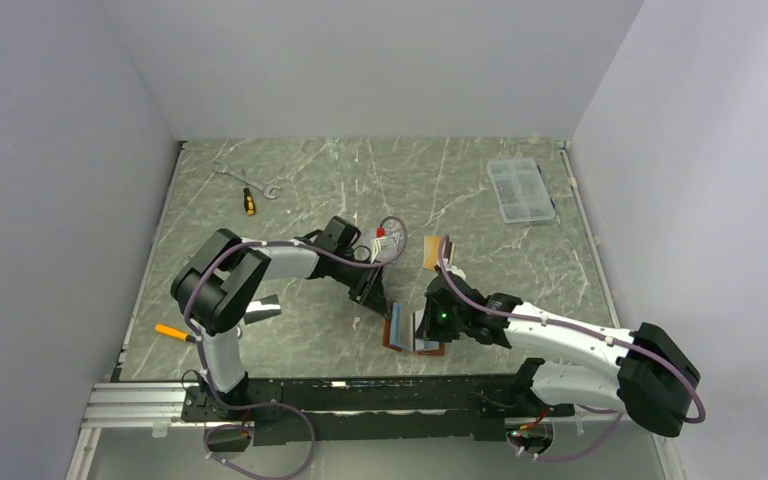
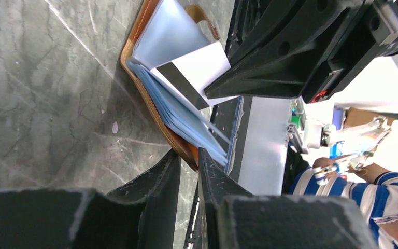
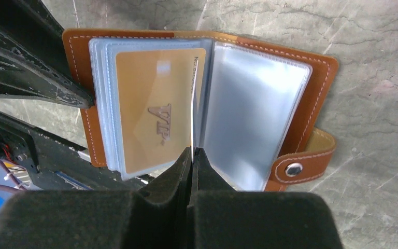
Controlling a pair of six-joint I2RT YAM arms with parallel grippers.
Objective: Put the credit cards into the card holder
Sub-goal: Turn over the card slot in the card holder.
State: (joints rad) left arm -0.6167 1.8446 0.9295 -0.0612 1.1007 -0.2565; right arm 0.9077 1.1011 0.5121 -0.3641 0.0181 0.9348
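Observation:
The tan-brown card holder [image 3: 321, 78] lies open near the table's front edge [image 1: 400, 332], its blue-grey sleeves fanned out. An orange card [image 3: 158, 119] sits in a left sleeve. My right gripper [image 3: 193, 150] is shut on a silver-grey card [image 3: 193, 104], seen edge-on here, standing between the sleeves at the fold. The left wrist view shows that card's black stripe [image 2: 199, 70] and my right gripper [image 2: 269, 67] on it. My left gripper [image 2: 189, 155] is closing on the holder's brown cover edge [image 2: 184, 145]. Another orange card [image 1: 436, 250] lies on the table behind the holder.
A clear plastic compartment box [image 1: 520, 188] stands at the back right. A wrench [image 1: 245, 178] and a yellow-handled screwdriver [image 1: 249, 200] lie at the back left. An orange-handled tool [image 1: 173, 331] lies at the front left. The black rail [image 1: 360, 395] runs along the front edge.

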